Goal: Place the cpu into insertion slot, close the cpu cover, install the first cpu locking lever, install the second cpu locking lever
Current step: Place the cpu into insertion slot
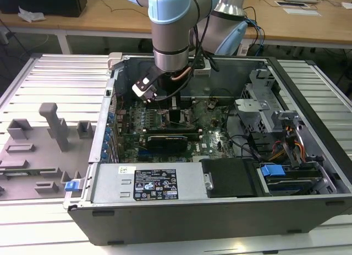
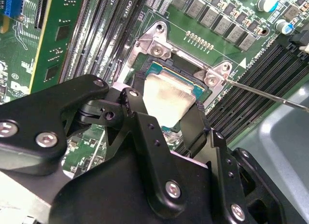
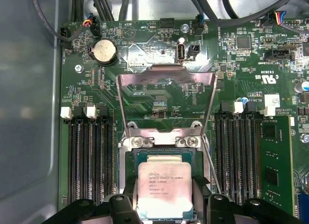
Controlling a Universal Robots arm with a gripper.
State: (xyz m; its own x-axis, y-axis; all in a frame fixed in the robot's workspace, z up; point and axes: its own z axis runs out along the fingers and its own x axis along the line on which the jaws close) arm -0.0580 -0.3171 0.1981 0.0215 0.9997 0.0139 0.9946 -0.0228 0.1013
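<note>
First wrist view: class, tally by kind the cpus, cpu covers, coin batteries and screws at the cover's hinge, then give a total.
cpu: 1
cpu cover: 1
coin battery: 1
hinge screws: 2
Total: 5

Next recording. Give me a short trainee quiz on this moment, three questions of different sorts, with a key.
1. True or false: the cpu cover is closed over the socket.
2. What is between the gripper's open fingers? A) the cpu B) a screw C) a cable
3. Fill in: the memory slots on either side of the socket are ___.
Key: 1 false, it stands open; 2 A; 3 empty.
</note>
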